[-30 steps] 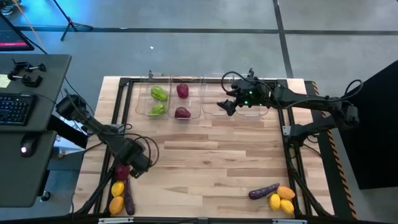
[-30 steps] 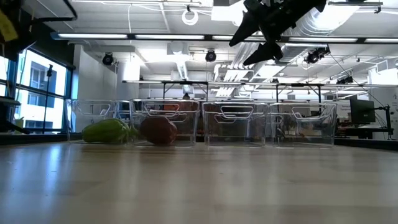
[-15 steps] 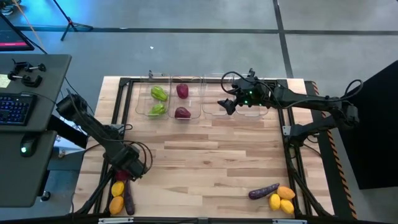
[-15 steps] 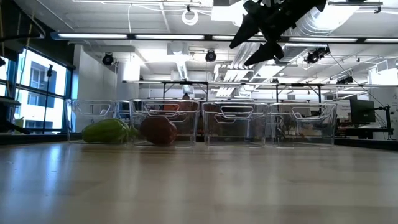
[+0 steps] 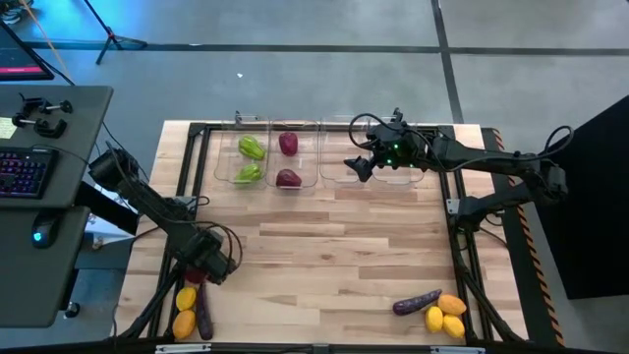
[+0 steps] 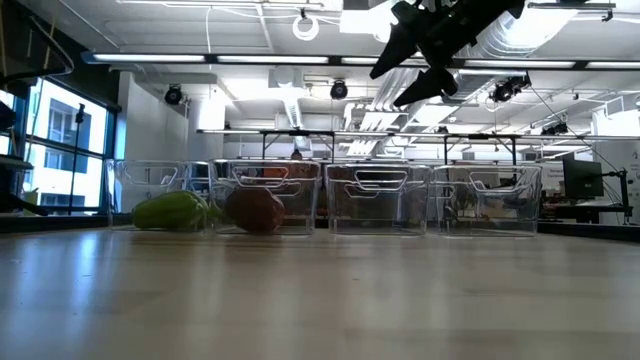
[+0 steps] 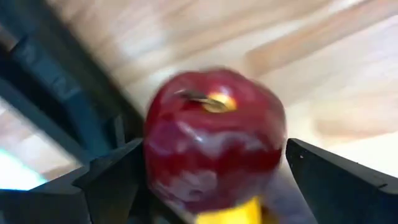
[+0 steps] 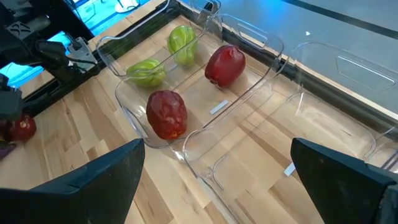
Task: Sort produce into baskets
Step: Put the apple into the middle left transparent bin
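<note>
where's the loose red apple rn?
High view: the red apple sits at the table's front-left corner, under the open left hand, just above the yellow citrus.

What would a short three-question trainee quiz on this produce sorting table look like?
1. True or false: the right end effector holds a green pepper.
2. How many clear bins along the far edge hold produce? A) one B) two C) four
3. Fill in: the left end effector has its open fingers on either side of a red ____.

Key:
1. False; it hangs open and empty above the bins.
2. B; green peppers in one, dark red pieces in the next.
3. apple.
</note>
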Available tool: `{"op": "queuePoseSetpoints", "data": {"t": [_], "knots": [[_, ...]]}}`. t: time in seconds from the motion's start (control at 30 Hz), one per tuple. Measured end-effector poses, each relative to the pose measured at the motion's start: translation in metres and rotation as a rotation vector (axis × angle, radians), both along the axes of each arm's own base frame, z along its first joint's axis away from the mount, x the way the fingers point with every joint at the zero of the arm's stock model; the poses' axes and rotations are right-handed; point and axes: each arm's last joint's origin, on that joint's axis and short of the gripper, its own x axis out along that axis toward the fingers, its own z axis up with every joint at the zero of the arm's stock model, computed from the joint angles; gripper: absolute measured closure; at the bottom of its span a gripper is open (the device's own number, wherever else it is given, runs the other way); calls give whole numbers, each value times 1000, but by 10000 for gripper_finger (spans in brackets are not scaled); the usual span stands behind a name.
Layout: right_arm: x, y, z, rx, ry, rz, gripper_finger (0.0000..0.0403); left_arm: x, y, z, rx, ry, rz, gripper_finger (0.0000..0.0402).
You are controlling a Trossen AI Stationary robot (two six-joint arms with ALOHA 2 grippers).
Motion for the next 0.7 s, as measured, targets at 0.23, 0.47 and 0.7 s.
{"op": "queuePoseSetpoints", "data": {"t": [0.23,0.47,0.7], "knots": [[0,-1,0,-16,4,-24,8,10,9,-1,53,-77,28,28],[0,-1,0,-16,4,-25,8,18,19,-1,31,-121,-111,28],[0,-1,0,-17,5,-27,8,21,17,4,-76,-141,-297,28]]}}
